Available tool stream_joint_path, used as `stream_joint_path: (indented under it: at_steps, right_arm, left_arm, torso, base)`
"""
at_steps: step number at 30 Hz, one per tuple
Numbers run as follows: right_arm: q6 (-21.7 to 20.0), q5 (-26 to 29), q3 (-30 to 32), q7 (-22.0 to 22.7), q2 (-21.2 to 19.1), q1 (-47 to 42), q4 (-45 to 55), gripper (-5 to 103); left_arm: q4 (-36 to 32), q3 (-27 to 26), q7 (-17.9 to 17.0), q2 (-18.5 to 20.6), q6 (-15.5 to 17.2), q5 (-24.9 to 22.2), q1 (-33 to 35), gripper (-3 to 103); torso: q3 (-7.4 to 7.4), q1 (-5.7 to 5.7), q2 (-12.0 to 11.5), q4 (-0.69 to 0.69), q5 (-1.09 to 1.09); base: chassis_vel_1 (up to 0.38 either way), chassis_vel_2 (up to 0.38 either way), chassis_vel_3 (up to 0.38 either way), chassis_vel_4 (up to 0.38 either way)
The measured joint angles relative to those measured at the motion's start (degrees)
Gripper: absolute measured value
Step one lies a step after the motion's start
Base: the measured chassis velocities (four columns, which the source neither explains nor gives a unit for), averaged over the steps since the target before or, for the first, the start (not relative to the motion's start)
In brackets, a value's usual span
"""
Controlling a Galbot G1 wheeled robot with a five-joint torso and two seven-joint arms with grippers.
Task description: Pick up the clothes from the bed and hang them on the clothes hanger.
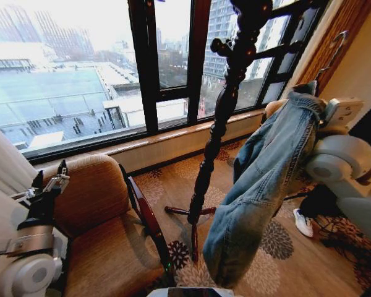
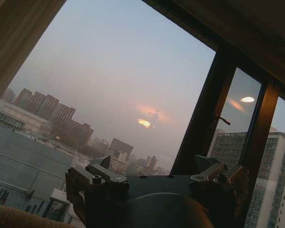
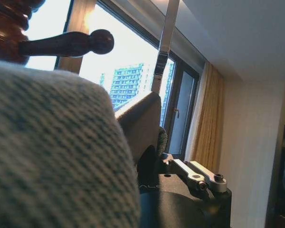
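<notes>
Nearest in, the left gripper (image 1: 51,179) was parked low beside the brown armchair (image 1: 99,241), pointing up toward the window (image 1: 80,68). In its wrist view the left gripper (image 2: 156,178) had its two fingers (image 2: 102,175) standing well apart with only sky and skyline between them, gripping nothing. The armchair's curved back sat just beside those jaws, and its dark wooden arm edge ran out toward the floor.

Over on the other side, the right arm (image 1: 349,167) was raised, with the denim jacket (image 1: 266,179) draped down in front of it, hem hanging free above the patterned carpet (image 1: 284,260). The right gripper (image 3: 152,156) was buried behind the collar; it looked clamped on the clothes hanger (image 3: 164,52) at the jacket's neck, its shaft rising straight up out of the jaws, but the fingertips were hidden by denim, so I couldn't tell for sure. The hanger's hook (image 1: 334,49) curled up above the collar in the head view.

Just beyond the jacket stood the dark turned coat stand (image 1: 226,111), with a knobbed peg (image 3: 71,43) poking out near the jaws. A strip of carpet lay between the stand's feet and the windowsill beyond.
</notes>
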Motion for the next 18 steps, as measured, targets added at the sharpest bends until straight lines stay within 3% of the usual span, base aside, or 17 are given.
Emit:
stream_joint_path:
  at_steps: [12, 18]
  right_arm:
    - [-0.69, -0.3, 1.84, -2.64, -1.17, 0.1, -3.3, 20]
    - [-0.62, -1.61, -0.34, -4.17, -1.07, 1.37, -5.34, 20]
  left_arm:
    - [0.23, -1.24, 0.12, 0.81, -0.29, -1.24, 0.26, 100]
    - [0.21, -1.79, 0.22, 1.13, -0.41, -1.47, 0.5, 100]
  torso:
    - [0.0, 0.0, 0.0, 0.0, 0.0]
    - [0.0, 0.0, 0.0, 0.0, 0.0]
  base:
    - [0.0, 0.0, 0.0, 0.0]
    - [0.0, 0.0, 0.0, 0.0]
